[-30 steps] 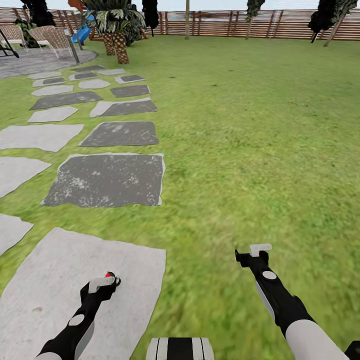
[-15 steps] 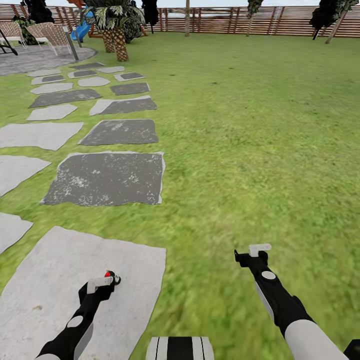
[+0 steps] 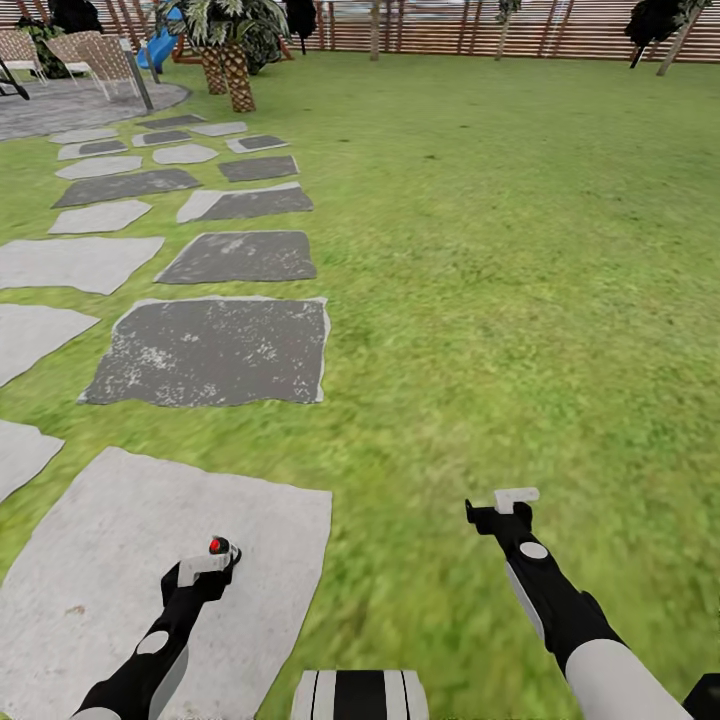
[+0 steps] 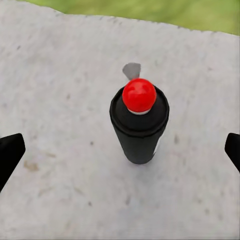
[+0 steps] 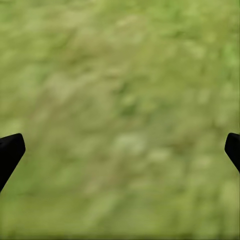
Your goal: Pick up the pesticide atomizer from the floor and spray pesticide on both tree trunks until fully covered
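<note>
Green lawn [image 3: 520,250], pale stone slab [image 3: 110,560], upright black bottle [image 4: 139,122] between wide-open, empty left gripper [image 4: 120,150] fingers, right gripper [image 5: 120,150] likewise open over grass; risk: off-centre closing tipping bottle.

Open grass [image 3: 500,250] is seen ahead and to the right, unobstructed as far as the fence [image 3: 520,30]; flat stones [image 3: 215,350] are laid flush at the left and bar nothing. The atomizer [image 4: 139,122] is stood upright on a pale slab [image 4: 60,125], bare stone all round it and both fingers [image 4: 10,155] of the left gripper [image 3: 210,560] held wide, well apart from its sides. A palm [image 3: 232,60] and chairs [image 3: 100,55] are noted far off at the left.
</note>
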You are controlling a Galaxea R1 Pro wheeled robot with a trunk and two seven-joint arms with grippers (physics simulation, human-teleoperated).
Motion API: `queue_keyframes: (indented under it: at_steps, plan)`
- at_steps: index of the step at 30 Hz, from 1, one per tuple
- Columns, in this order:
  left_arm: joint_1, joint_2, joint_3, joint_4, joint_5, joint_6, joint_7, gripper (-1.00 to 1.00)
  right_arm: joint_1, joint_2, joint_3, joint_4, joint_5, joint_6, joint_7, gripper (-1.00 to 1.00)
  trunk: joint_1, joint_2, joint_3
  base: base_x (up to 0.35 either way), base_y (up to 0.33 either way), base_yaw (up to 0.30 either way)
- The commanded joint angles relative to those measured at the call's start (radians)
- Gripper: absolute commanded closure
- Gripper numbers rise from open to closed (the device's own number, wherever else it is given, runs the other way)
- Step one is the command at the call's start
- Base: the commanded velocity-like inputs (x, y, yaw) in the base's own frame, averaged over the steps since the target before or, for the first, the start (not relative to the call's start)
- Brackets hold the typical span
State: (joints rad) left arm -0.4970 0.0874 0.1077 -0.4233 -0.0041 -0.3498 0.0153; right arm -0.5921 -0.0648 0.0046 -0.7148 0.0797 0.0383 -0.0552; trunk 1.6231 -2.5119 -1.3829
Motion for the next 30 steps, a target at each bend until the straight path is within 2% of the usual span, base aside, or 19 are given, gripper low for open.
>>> queue_keyframes:
  at_steps: [1,11,21,30]
  plan:
    - [0.0,0.0,0.0,0.0,0.0,0.0,0.0,-1.0,0.0,0.0,0.0,0.0,0.0,0.0,0.0,-1.0,0.0,0.0,-0.004,0.0,0.0,0.0]
    - [0.0,0.0,0.003,0.0,0.0,-0.001,0.0,-1.0,0.0,0.002,0.0,0.0,0.0,-0.001,0.0,-1.0,0.005,-0.003,-0.042,0.0,0.0,0.0]
    - [0.0,0.0,0.004,0.0,0.0,-0.002,0.0,-1.0,0.0,0.0,0.0,0.0,0.0,-0.003,0.0,-1.0,0.009,-0.005,-0.068,0.0,0.0,0.0]
    - [0.0,0.0,0.003,0.0,0.0,-0.004,0.0,-1.0,0.0,0.001,0.0,0.0,0.0,-0.003,0.0,-1.0,0.009,-0.005,-0.056,0.0,0.0,0.0]
